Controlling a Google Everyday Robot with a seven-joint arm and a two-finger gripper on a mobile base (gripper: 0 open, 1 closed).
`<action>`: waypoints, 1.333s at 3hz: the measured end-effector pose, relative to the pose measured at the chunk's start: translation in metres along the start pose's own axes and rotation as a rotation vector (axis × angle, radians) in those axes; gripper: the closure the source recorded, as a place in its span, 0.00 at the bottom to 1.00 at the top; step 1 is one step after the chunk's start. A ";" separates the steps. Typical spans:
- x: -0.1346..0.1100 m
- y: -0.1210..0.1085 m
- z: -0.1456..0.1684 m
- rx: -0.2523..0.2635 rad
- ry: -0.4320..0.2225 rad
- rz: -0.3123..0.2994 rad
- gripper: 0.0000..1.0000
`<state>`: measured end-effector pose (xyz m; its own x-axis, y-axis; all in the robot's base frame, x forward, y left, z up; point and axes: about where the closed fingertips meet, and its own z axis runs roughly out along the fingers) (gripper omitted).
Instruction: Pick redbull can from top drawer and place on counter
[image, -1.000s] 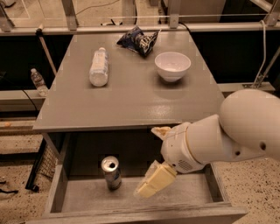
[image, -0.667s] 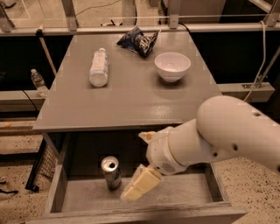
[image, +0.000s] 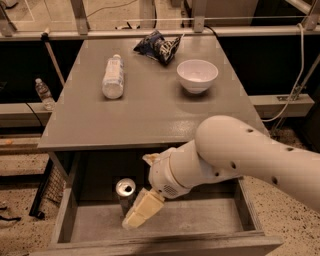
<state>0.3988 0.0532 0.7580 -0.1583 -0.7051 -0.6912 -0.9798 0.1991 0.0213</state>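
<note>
The counter (image: 150, 120), above and behind the can, carries nothing of the task yet. The arm (image: 240, 155) has swung leftward over the open drawer (image: 200, 220), bringing the gripper (image: 140, 192) just right of the can (image: 125, 192), fingers spread wide and empty. The can stands upright inside the drawer, so closing on it looks like the next step.

- On the desk (image: 150, 115): bottle (image: 113, 76) lying near the left edge, bag (image: 159, 46) at the rear edge, bowl (image: 197, 75) toward the right rear corner.
- Drawer (image: 67, 220) juts out below the front edge.
- Can (image: 125, 192) upright in the drawer, left of middle.
- Jaws in the drawer, just right of the can.
</note>
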 end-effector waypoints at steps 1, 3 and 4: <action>0.001 -0.001 0.039 -0.013 0.001 0.012 0.00; 0.008 -0.014 0.056 -0.015 -0.026 0.012 0.00; 0.009 -0.021 0.072 -0.023 -0.054 0.010 0.02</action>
<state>0.4263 0.0917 0.6993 -0.1620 -0.6650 -0.7291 -0.9808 0.1898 0.0449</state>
